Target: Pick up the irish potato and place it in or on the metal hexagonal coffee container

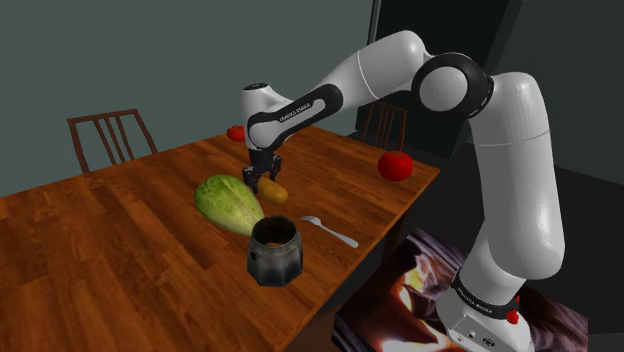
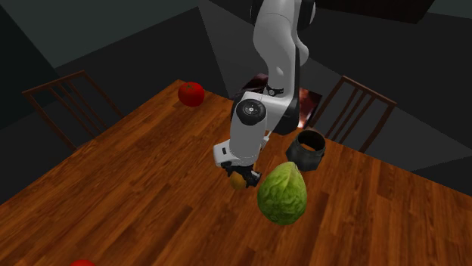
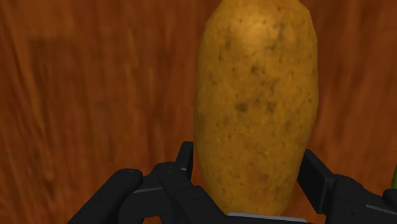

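Golden-brown potato (image 3: 254, 95) sits between the gripper's (image 3: 247, 159) jaws, which pinch its sides.

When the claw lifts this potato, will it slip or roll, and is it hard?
Probably stiff: the potato looks firm, with no dent where the claw clasps it. Its rounded, oblong body could roll on the table if released. The matt, speckled skin seems not very slippery.

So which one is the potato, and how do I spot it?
Look at the wooden table, about its middle, where the white arm comes down. The potato is in the black pincer, beside a big green lettuce. It is a small yellow-brown oval with dark speckles; nothing else near it has that colour.
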Available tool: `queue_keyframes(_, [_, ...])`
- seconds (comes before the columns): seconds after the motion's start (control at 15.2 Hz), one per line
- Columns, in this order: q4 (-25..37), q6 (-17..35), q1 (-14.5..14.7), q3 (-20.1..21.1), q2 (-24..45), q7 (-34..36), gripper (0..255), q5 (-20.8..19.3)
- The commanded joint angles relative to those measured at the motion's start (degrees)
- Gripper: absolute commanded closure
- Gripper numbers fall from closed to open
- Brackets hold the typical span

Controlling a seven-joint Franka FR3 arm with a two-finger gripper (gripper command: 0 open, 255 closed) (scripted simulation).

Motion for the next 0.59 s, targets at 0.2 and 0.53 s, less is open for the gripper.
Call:
queue_keyframes(0.2, [1.27, -2.84, -0.10, 0.18, -1.49, -0.41, 255, 0.40])
queue_keyframes(0.53, [3.09, -6.03, -0.15, 0.36, -2.90, -0.81, 255, 0.79])
